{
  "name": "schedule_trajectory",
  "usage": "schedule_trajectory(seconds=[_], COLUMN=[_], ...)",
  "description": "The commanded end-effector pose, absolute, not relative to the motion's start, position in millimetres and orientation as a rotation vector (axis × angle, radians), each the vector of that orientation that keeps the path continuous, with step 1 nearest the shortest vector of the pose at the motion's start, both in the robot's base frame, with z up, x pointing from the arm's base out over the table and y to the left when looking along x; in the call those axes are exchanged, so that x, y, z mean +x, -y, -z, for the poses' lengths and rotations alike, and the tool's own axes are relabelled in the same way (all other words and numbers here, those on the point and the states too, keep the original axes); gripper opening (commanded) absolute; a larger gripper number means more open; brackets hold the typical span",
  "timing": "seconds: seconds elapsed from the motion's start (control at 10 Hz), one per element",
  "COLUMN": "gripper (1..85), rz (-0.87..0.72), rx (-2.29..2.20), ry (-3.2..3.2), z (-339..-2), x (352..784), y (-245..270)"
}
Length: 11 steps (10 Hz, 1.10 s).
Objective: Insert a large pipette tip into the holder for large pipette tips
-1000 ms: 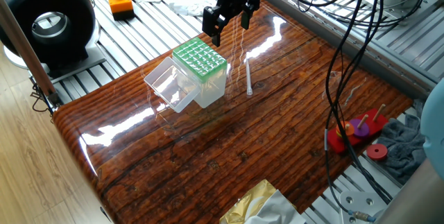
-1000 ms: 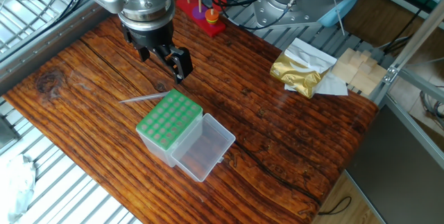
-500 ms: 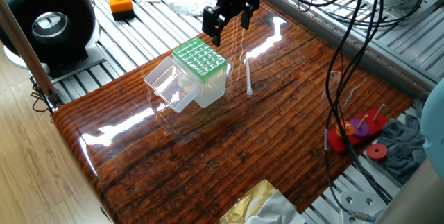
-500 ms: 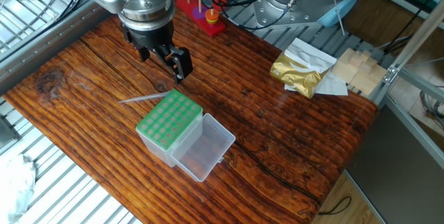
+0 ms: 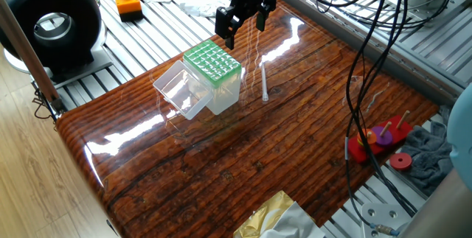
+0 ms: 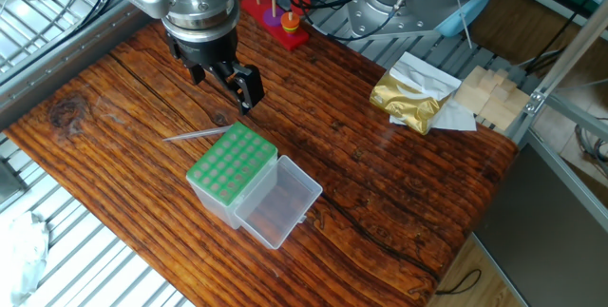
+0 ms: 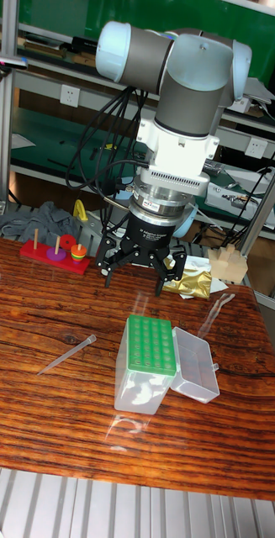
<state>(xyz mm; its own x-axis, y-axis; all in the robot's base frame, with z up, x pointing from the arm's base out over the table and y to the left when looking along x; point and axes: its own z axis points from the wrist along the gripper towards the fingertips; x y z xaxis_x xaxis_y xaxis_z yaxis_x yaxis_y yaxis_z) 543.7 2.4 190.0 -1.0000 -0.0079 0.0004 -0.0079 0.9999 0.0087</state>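
Gripper hung wide open above the table, holding and touching nothing. Nothing had moved since the earlier frames. The tip lay flat on the wood just beside the holder, below the fingers and apart from them.

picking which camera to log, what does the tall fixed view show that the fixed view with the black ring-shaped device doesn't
Only the tall fixed view shows the arm's upper joints and the wooden blocks. Only the other shows the black ring-shaped device and the orange box with a red button. Both show the gripper open and empty, the large pipette tip lying flat on the table, and the green-topped holder with its lid open.
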Motion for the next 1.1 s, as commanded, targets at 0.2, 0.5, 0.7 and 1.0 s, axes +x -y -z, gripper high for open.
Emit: schedule_trajectory(seconds=[0.2,0.5,0.7,1.0], gripper=[1.0,1.0,1.0,1.0], rz=[0.060,0.025,0.031,0.086], rx=[-0.292,-0.299,-0.297,-0.513], ry=[3.192,3.170,3.175,3.269], z=[-199,-203,-203,-209], x=[570,568,569,607], y=[-23,-24,-25,-20])
